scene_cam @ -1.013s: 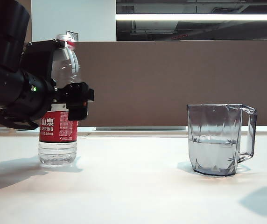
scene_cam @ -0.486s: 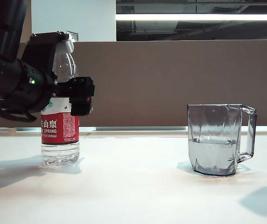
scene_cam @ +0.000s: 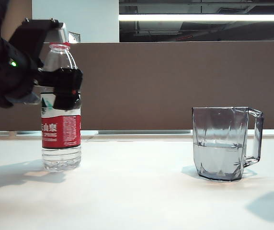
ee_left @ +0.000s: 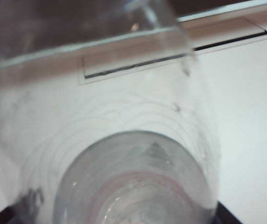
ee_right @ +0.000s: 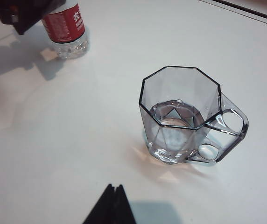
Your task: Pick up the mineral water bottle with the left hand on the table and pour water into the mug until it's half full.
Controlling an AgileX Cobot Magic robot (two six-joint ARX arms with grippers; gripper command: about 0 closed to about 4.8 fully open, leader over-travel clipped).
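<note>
**Now the bottle stands upright on the table and the mug holds water**

Seen from the exterior view, the mineral water bottle stands upright on the table toward its left edge, uncapped, red label facing the camera and only a little water showing in its ribbed base. The left hand sits up at the bottle's shoulder, above the label, its dark body reaching in from the left with a green light lit; its fingers are spread wide, one dark finger in front of the bottle's clear upper part. Whether that finger touches the plastic cannot be told. The mug stands well apart toward the right edge, handle turned right, water reaching roughly halfway up.

From the left wrist view, the bottle fills nearly everything, blurred and very close, seen down its length with the white table beyond. The fingers themselves are not clearly visible here.

From the right wrist view, the mug sits on the table with water in its bottom and its handle pointing away from the bottle, which stands far off with the left hand above it. Only a dark tip of the right gripper shows at the frame's edge; it is closed.
</note>
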